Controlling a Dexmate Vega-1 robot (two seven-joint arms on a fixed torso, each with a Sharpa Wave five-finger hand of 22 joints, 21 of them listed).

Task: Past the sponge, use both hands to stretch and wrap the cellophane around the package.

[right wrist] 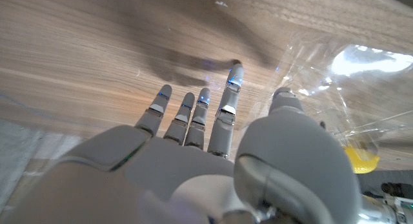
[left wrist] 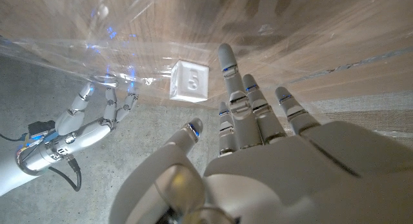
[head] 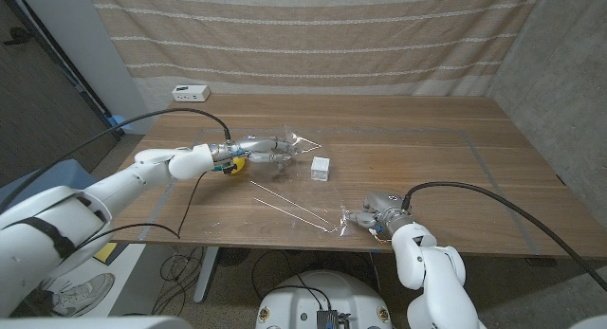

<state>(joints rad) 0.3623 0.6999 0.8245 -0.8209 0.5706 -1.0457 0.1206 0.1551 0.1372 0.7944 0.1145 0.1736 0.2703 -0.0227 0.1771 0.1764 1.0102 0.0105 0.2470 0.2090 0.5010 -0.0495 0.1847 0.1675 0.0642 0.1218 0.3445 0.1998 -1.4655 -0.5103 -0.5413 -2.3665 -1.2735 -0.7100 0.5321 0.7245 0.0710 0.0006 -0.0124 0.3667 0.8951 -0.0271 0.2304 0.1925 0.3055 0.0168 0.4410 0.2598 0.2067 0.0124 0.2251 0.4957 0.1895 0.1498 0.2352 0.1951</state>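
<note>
A small white package (head: 321,168) (left wrist: 189,81) stands on the wooden table on a clear cellophane sheet (head: 296,198) (left wrist: 77,53) (right wrist: 322,75). The sheet runs from the far left of the package to the table's near edge. My left hand (head: 258,151) (left wrist: 258,140) reaches in from the left with fingers straight and spread, tips at the sheet's far raised corner. My right hand (head: 365,216) (right wrist: 213,137) (left wrist: 90,121) is at the sheet's near corner, fingers extended, tips touching the film. A yellow sponge (head: 232,165) (right wrist: 358,156) lies under my left wrist.
A white box (head: 191,92) sits at the table's far left corner, in front of a striped curtain (head: 313,35). Bare wood (head: 455,158) stretches right of the package. Black cables trail from both wrists out to the sides.
</note>
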